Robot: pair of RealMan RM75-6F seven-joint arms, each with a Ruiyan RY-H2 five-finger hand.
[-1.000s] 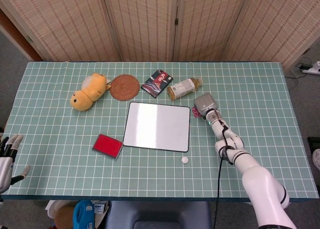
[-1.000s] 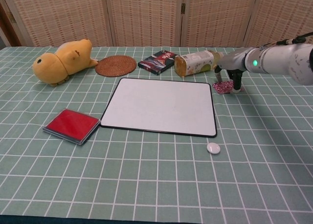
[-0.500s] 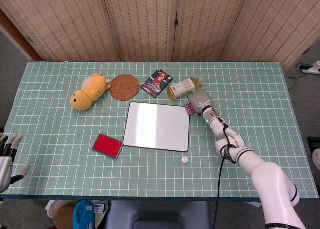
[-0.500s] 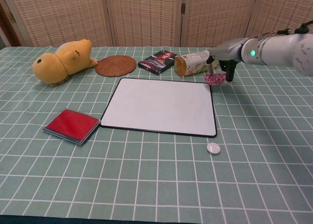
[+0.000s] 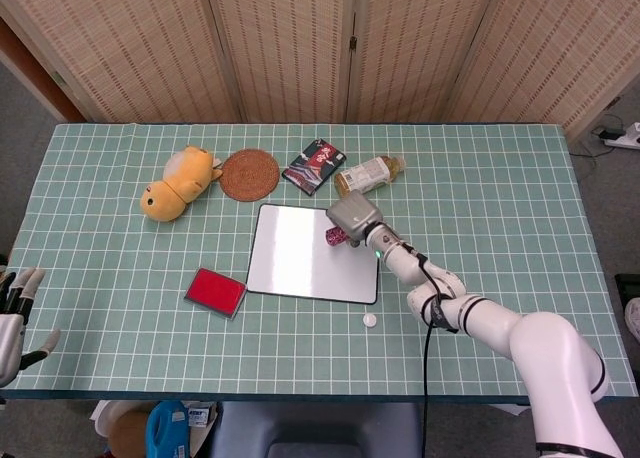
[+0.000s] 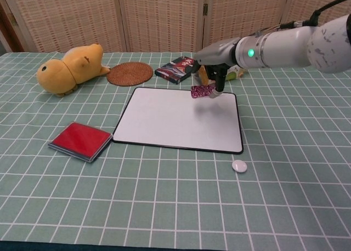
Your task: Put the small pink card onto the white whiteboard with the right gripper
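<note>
The right hand [image 6: 211, 75] hides most of the bottle [image 6: 237, 71] behind it; the left hand [image 5: 14, 313] is cut off at the left edge

The head view looks steeply down from above the table's [image 5: 520, 178] near edge, far enough back to take in the whole green top, the screen [image 5: 300, 48] behind it and floor on both sides. The chest view sits low at that same near edge, facing across the table toward the screen, closer in and cutting off the table's side edges. The 2 views share the whiteboard [image 5: 300, 253], the plush [image 6: 68, 67], the red pad [image 6: 79, 140] and the right arm [image 6: 279, 45].
</note>
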